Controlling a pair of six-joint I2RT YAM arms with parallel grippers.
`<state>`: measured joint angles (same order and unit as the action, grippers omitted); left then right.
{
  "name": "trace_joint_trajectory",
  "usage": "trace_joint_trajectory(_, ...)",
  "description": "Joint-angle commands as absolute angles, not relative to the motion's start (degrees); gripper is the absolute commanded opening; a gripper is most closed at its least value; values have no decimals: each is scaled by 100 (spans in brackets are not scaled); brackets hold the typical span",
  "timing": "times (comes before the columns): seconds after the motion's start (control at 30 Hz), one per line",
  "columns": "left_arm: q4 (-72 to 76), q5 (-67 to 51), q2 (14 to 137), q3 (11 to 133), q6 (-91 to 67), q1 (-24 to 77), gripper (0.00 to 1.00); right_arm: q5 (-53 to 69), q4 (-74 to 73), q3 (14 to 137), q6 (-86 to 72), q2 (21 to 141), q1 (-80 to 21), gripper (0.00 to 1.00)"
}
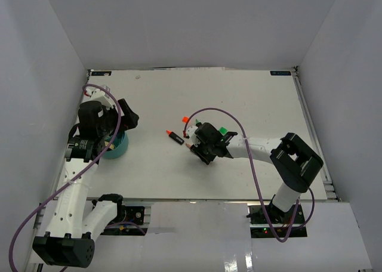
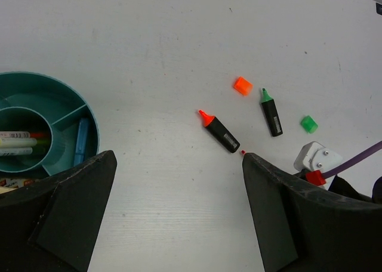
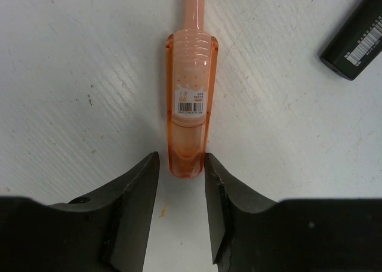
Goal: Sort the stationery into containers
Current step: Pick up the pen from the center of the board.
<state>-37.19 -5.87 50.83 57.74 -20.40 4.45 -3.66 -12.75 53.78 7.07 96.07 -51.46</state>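
1. Left gripper (image 2: 178, 158) hangs wide open beside the tub (image 2: 71, 99).
2. Right gripper (image 3: 181, 160) straddles the end of a pen (image 3: 191, 105) lying on the bench (image 3: 71, 75); whether it grips is unclear.
3. An orange marker (image 2: 219, 132) and a green marker (image 2: 271, 114) lie loose.

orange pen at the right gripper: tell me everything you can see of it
The orange pen looks like translucent plastic: a wide ribbed section with a white barcode label, narrowing to a slimmer peach barrel that leaves the right wrist view. It lies flat on the white table. Its blunt end sits between the jaws of the right gripper, a sliver of table showing beside it, so not clamped yet. The black marker lies apart.
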Motion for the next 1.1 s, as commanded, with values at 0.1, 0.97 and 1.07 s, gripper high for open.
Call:
trace_joint_trajectory(0.1, -3577, -826, 4975, 5748, -2048, 422, 98, -545, -1521, 5361, 791, 9598, -5142, 34)
trace_joint_trajectory(0.97, -2778, -3339, 5273, 4896, -3497, 439, 98, 113, -1854, 6178, 615, 7585, -5194, 25)
trace_joint_trajectory(1.07, -2532, -3515, 5291, 4685, -3805, 492, 98, 149, -1855, 6459, 615, 7515, -5194, 24)
